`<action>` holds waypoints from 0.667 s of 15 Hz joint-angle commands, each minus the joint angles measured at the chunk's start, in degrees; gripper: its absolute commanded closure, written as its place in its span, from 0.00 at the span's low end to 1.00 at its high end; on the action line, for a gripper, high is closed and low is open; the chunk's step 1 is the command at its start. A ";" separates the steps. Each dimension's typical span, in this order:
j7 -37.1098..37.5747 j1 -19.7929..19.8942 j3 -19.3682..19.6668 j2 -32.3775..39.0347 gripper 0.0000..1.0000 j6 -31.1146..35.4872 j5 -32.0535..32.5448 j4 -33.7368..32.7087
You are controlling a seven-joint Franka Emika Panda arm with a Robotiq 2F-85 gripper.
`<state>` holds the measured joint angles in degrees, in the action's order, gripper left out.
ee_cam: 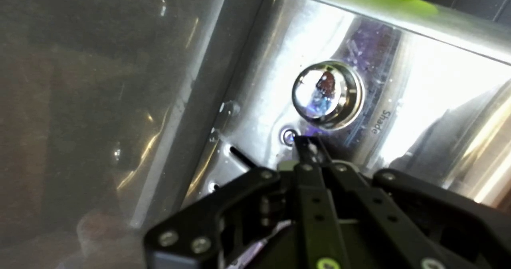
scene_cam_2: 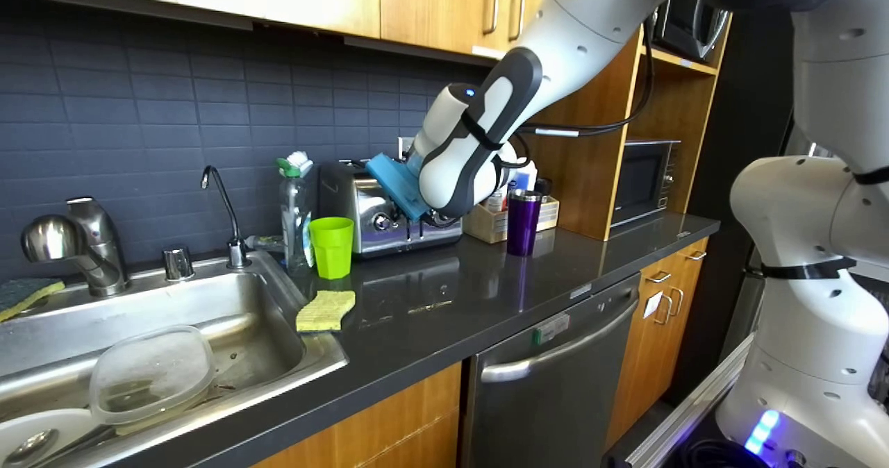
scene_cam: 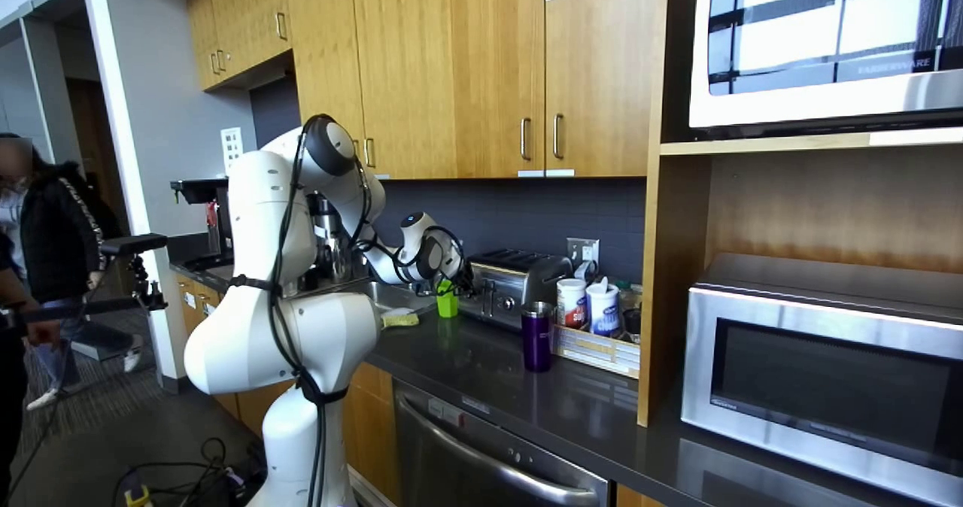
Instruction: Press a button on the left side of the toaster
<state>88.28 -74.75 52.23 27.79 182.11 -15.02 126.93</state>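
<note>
Your end effector (ee_cam: pixel 309 147) is pressed together, tip right by the small round btn (ee_cam: pixel 288 136) next to the Shade knob (ee_cam: pixel 327 95) (can't tell re: contact), w/ the toaster (scene_cam: pixel 530 281) on the tabletop (scene_cam: pixel 481 356) beside the green cup (scene_cam_2: pixel 332 246).

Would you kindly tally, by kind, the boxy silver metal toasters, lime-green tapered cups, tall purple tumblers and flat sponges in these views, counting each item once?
Boxy silver metal toaster: 1
Lime-green tapered cup: 1
Tall purple silver-rimmed tumbler: 1
Flat sponges: 2 (yellow-topped sponge; dark-topped sponge)
Total: 5
</note>
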 commanded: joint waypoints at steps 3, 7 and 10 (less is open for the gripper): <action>-0.32 2.17 -1.52 0.60 1.00 -0.92 0.10 -2.49; 0.16 1.06 -1.05 0.54 1.00 -0.85 -0.18 -1.75; 0.58 -0.06 -0.56 0.56 1.00 -0.83 -0.38 -1.25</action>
<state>88.14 -74.40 51.84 27.40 181.76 -15.05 126.88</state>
